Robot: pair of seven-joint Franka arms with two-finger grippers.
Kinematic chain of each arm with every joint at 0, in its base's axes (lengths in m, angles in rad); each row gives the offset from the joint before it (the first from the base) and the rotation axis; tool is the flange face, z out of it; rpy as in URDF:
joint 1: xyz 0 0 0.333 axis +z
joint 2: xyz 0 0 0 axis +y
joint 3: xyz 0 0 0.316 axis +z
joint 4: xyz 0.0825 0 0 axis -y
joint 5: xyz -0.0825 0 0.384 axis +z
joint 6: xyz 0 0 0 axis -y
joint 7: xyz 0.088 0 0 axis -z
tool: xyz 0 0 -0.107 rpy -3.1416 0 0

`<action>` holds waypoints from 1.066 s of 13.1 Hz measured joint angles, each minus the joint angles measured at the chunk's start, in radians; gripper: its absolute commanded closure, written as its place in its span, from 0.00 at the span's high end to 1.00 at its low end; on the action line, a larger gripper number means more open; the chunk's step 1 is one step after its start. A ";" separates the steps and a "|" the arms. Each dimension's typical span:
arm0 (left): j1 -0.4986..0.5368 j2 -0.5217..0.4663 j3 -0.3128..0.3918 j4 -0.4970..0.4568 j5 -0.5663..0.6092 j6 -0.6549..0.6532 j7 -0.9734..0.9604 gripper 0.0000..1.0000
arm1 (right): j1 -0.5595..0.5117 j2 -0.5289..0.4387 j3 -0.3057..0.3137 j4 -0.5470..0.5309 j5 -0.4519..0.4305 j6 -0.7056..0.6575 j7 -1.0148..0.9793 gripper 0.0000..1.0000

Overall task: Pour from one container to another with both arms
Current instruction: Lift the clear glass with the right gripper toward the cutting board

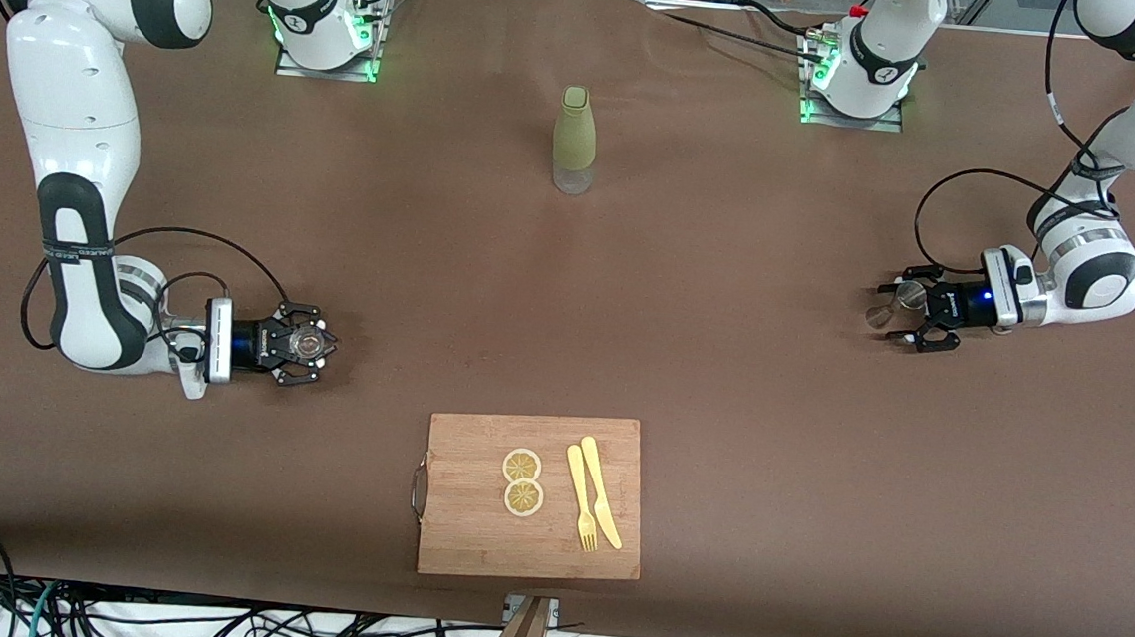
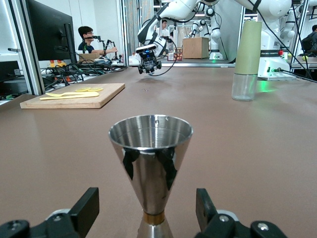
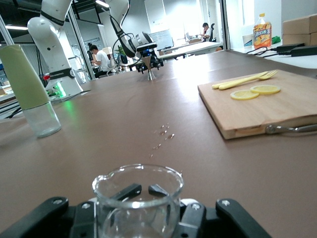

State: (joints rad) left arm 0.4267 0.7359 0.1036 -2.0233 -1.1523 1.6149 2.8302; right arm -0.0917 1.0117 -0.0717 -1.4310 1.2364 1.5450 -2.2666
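A steel jigger (image 1: 904,300) stands on the brown table near the left arm's end. My left gripper (image 1: 893,311) lies low around it. In the left wrist view the jigger (image 2: 151,148) stands upright between the fingers (image 2: 88,207), which are wide apart and not touching it. At the right arm's end, my right gripper (image 1: 311,345) is shut on a small clear glass beaker (image 1: 307,343). In the right wrist view the beaker (image 3: 137,198) with its spout fills the gap of that gripper (image 3: 137,218), and it looks empty.
A bottle (image 1: 576,139) with a pale green sleeve stands mid-table, nearer the arm bases. A wooden cutting board (image 1: 473,522) near the front edge carries two lemon slices (image 1: 522,482) and a yellow fork and knife (image 1: 593,495). A few droplets (image 3: 163,131) lie on the cloth.
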 measured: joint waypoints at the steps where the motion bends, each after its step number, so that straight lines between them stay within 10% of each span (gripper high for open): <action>1: 0.001 0.000 0.001 0.000 0.000 0.000 0.001 0.77 | 0.000 -0.001 0.004 0.013 0.027 0.001 0.021 0.12; 3: 0.002 0.002 0.002 0.000 0.000 -0.001 0.004 0.63 | 0.006 -0.013 0.006 0.032 0.081 0.027 0.050 0.09; 14: 0.016 0.008 0.015 0.000 0.000 -0.002 0.022 0.57 | 0.109 -0.139 0.037 0.044 0.136 0.281 0.307 0.09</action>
State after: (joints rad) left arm 0.4430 0.7442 0.1184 -2.0232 -1.1521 1.6132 2.8521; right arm 0.0170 0.8723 -0.0348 -1.3870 1.3727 1.8262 -1.9599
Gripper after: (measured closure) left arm 0.423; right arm 0.846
